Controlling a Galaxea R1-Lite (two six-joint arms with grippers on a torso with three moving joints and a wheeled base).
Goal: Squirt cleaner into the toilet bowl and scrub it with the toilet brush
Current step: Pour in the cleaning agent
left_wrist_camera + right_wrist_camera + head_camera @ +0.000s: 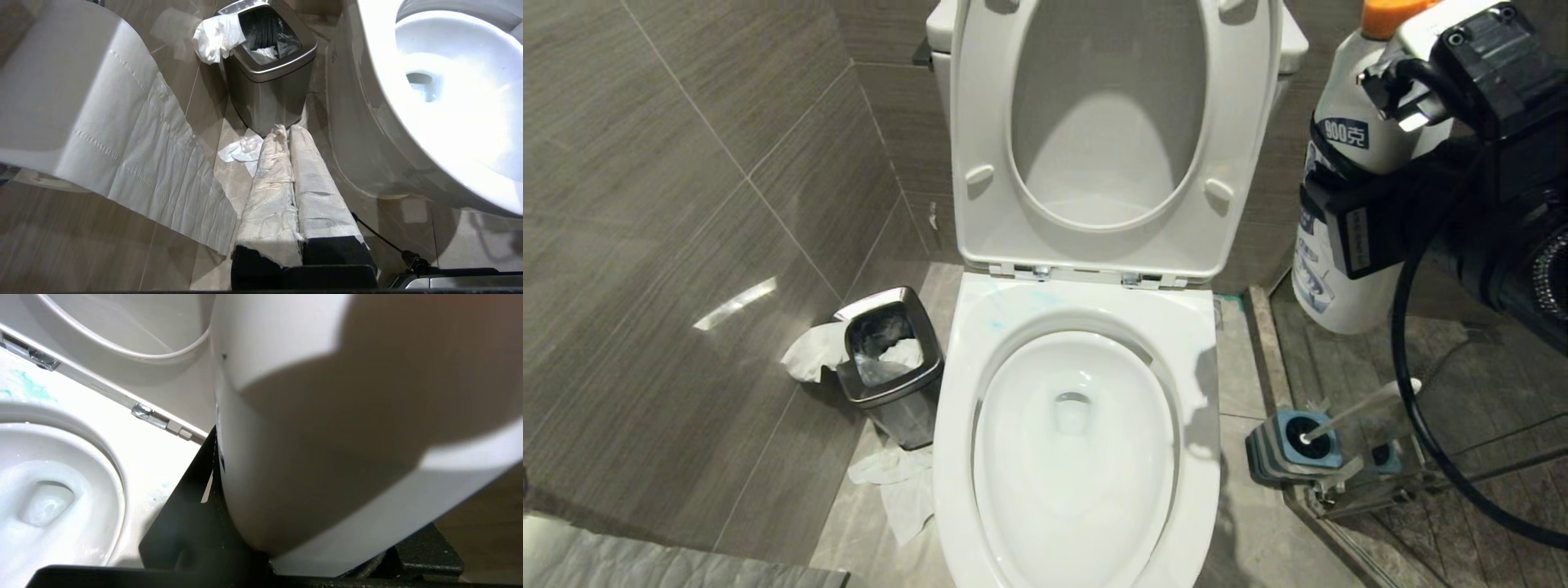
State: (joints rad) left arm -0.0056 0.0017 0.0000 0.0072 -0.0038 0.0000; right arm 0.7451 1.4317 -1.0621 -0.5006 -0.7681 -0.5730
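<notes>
Pincer jaws of the right pincer clamped a white cleaner bottle by its body, holding it upright in the air to the right of the raised seat, orange cap up. The cap was cut off by the frame edge, and the arm hid much of the bottle's right side. A dark patch on the bottle read "900克"; the smaller print of its blue label was too small to read. In the right wrist view the bottle filled most of the picture, so its label was hidden there.

The toilet bowl stood open below and to the left, its long axis running toward the camera, with cleaner as faint turquoise smears on the back rim. The toilet brush stood in its striped holder on the floor right of the bowl, handle leaning up to the right.

The left pincer, paper-wrapped, was shut, pointing toward a steel waste bin.
</notes>
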